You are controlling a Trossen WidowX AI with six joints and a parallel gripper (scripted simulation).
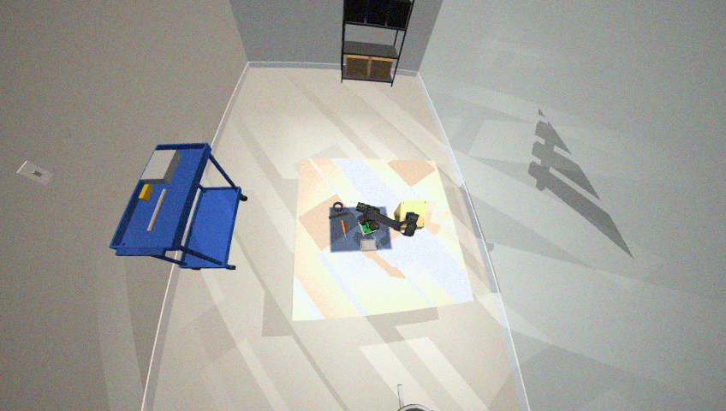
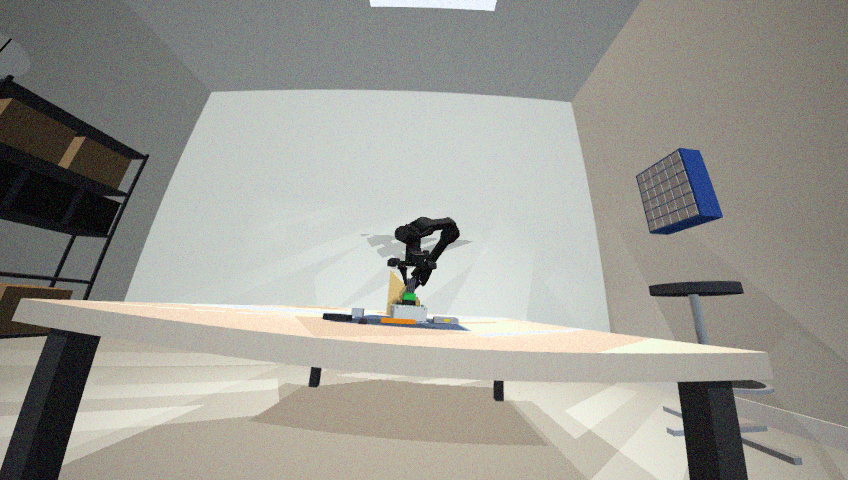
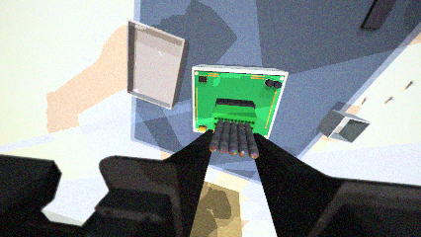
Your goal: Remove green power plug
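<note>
The green power plug (image 3: pixel 234 114) (image 2: pixel 409 296) has several dark wires rising from its top. It stands at the dark socket (image 3: pixel 235 102) on the green circuit board (image 3: pixel 207 99) (image 1: pixel 365 229), which sits in a white housing (image 2: pixel 400 311). My gripper (image 3: pixel 232 135) (image 2: pixel 410 287) is shut on the plug, one finger on each side of it and its wires. The plug looks slightly tilted; how deep it sits in the socket is hidden. The empty grey tray (image 3: pixel 155 64) (image 1: pixel 368 245) lies beside the board, left of it in the wrist view.
A blue mat (image 1: pixel 336 243) lies under these things. An orange tool (image 1: pixel 343 227) (image 2: pixel 398 321) and a black ring (image 1: pixel 337 205) lie on the side away from the arm's base. A small grey open box (image 3: pixel 344 123) is right of the board in the wrist view. A yellow block (image 1: pixel 413 207) stands near the arm's base.
</note>
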